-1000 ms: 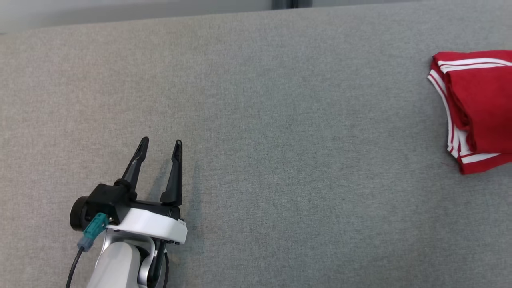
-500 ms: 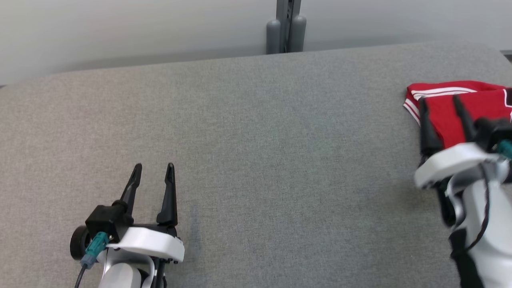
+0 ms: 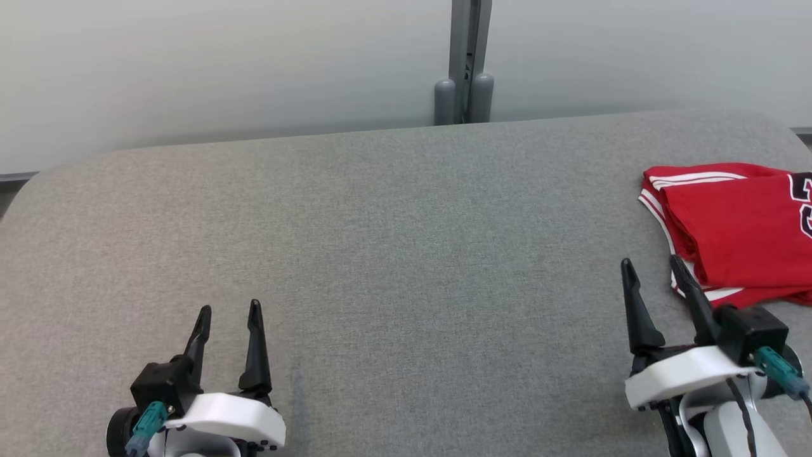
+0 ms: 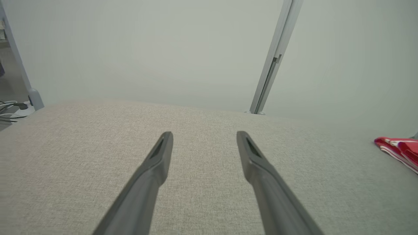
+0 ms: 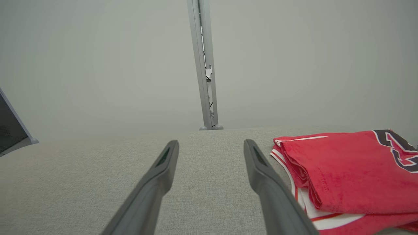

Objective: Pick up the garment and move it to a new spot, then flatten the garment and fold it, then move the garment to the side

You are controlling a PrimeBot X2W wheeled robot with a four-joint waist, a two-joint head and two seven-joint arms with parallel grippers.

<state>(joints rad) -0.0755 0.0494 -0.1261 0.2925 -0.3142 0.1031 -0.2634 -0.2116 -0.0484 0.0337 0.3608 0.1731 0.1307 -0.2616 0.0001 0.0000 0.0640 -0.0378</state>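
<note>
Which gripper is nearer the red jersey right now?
Right. The right gripper, open, sits just beside the red jersey's near left corner. The left gripper, also open, is far off across the grey table, toward its opposite side.

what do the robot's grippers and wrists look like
The left gripper and right gripper match: two long, tapering black fingers on a boxy black base, mounted on a glossy white wrist shell. A teal cable plug sticks out of each base.
</note>
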